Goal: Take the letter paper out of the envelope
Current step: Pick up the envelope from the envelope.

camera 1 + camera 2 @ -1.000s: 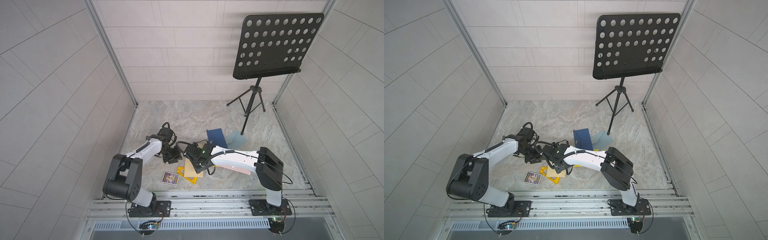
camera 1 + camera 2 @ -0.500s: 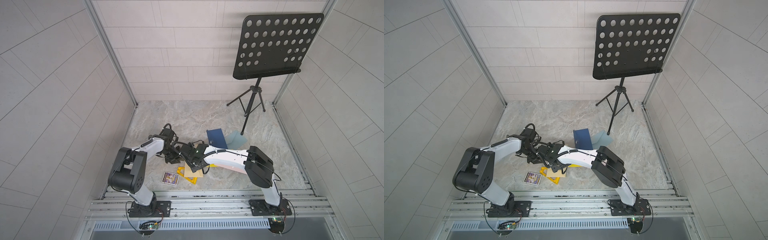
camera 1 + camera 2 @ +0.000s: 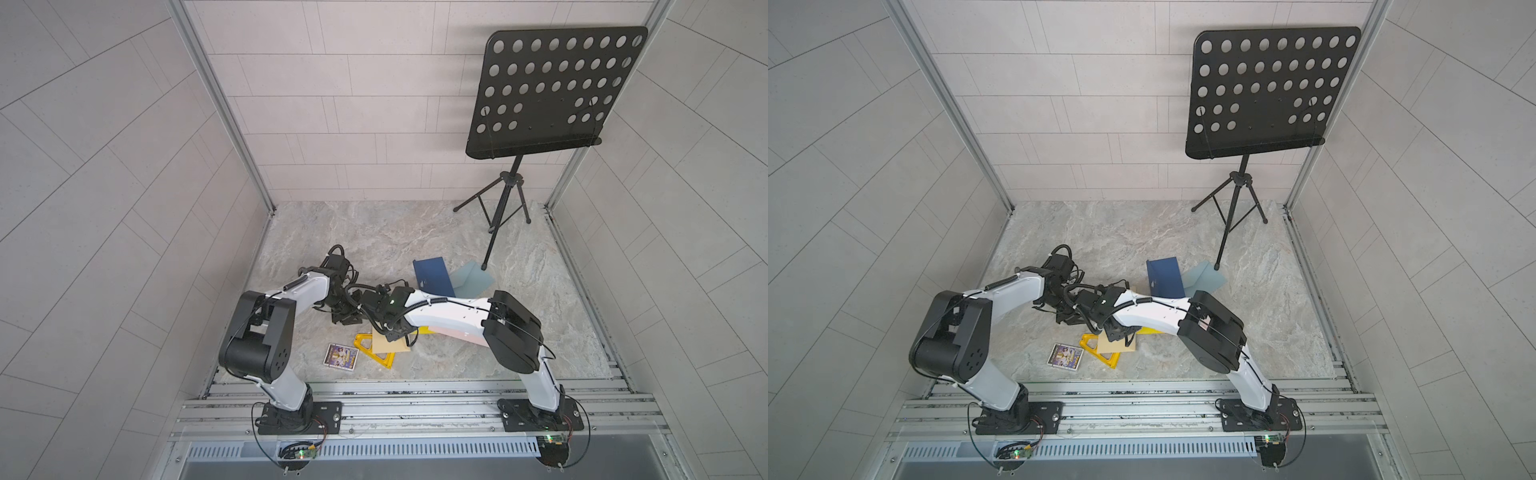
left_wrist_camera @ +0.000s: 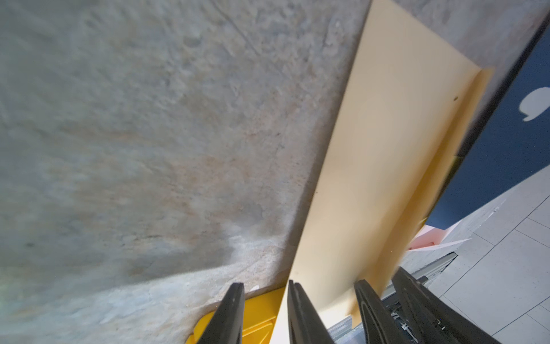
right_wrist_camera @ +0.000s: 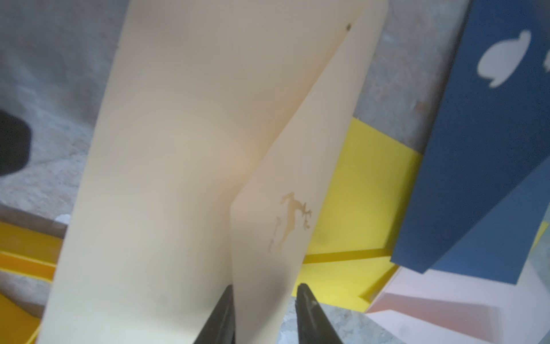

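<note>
Envelope in cream (image 3: 390, 348) one, yellow triangle (image 3: 380, 360) one, music stand (image 3: 540, 139) one

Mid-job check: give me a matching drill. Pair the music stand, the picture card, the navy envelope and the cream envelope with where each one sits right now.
Things:
A. music stand
B. picture card
C. navy envelope
D. cream envelope

Places:
1. lying partly over the yellow frame
2. standing upright in the far right corner
3. flat on the table near the front rail
4. mid-table, beside a pale blue sheet

Pairs: A-2, B-3, C-4, D-1
</note>
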Controlling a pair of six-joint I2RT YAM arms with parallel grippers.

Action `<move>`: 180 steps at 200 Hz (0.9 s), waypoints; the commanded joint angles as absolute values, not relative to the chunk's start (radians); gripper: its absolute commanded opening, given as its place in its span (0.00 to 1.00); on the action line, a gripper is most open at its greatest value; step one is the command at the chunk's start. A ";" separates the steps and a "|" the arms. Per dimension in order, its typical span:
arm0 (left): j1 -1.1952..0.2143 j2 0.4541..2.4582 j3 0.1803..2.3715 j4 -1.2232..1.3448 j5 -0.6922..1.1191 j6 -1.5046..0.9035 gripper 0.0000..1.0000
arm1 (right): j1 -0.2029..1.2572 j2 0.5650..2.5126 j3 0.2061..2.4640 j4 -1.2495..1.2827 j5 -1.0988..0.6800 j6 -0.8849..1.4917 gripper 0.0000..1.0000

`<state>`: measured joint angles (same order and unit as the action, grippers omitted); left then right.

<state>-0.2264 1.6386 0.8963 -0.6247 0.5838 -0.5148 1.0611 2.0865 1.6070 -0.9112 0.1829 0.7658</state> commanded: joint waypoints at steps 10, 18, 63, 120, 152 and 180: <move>-0.224 1.646 0.922 -0.645 0.590 -0.489 0.32 | 1.054 2.095 1.613 -0.942 0.207 0.779 0.21; -0.223 1.643 0.923 -0.646 0.590 -0.489 0.32 | 1.052 2.089 1.608 -0.936 0.209 0.780 0.15; -0.223 1.600 0.932 -0.649 0.597 -0.496 0.49 | 1.031 2.003 1.563 -0.905 0.226 0.784 0.00; -0.228 1.492 0.965 -0.572 0.706 -0.574 0.72 | 0.940 1.819 1.464 -0.821 0.066 0.719 0.00; -0.228 1.481 1.002 -0.584 0.718 -0.577 0.73 | 0.872 1.701 1.402 -0.759 -0.085 0.705 0.00; -0.230 1.453 1.024 -0.588 0.713 -0.586 0.78 | 0.804 1.624 1.378 -0.733 -0.200 0.712 0.00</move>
<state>-0.2268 1.4902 0.9958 -0.5804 0.6964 -0.5724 0.8436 1.6875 1.3968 -0.7670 -0.0658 0.7136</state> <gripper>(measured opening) 0.762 0.046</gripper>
